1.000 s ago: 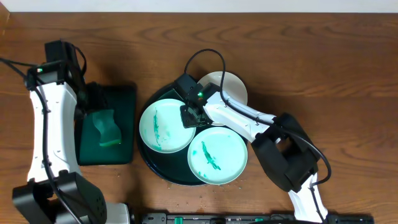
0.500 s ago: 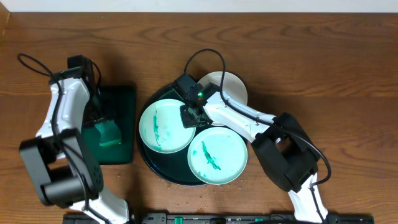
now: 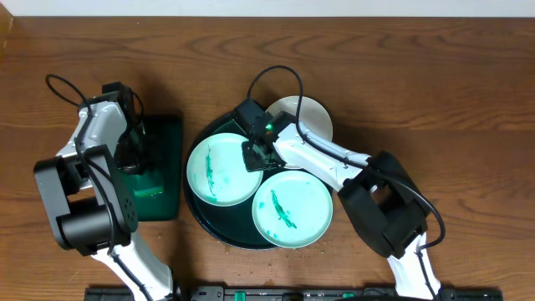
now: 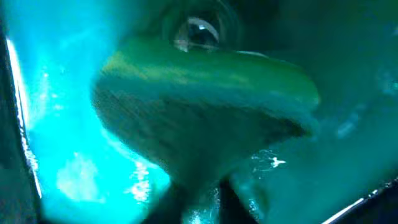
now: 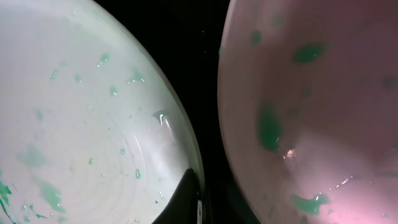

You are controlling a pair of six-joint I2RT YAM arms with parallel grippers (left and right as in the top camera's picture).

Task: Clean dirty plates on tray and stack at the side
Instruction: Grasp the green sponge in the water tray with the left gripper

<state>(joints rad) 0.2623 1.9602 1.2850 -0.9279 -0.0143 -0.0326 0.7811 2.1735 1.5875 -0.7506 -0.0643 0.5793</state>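
Nearest the robot's base, a dirty plate point(image 3: 292, 209) streaked green lies at the front of the round tray point(image 3: 199, 213). A second plate point(image 3: 219, 169) lies beside it, toward the left arm. The right end effector point(image 3: 257, 155) sits low at that plate's rim, before the third plate point(image 3: 308, 113) at the tray's far edge; it is shut. On the counter point(image 3: 418, 84), the left end effector point(image 3: 132, 155) is down over the rectangular tray point(image 3: 167, 134), grip unclear.
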